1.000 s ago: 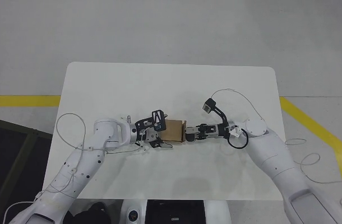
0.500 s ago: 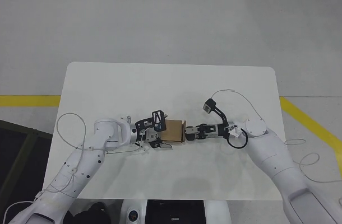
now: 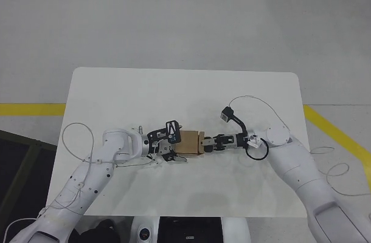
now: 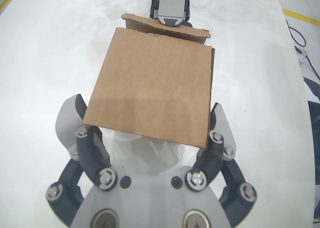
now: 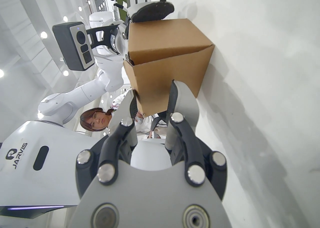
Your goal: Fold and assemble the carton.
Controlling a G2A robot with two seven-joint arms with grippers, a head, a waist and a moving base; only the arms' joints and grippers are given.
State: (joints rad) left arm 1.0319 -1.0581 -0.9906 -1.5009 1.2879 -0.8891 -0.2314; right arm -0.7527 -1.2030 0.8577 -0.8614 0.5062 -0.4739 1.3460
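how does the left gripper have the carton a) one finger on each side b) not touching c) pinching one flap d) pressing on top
a: the left gripper has its fingers straddling the carton, one against each side wall.

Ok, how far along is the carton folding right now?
Done: the carton is opened into a box shape and is held up above the table. In hand: the left end effector straddles one end, while the right end effector is at the flap on the other end, which stands ajar. Remaining: shutting that flap; the straddled end's state is hidden.
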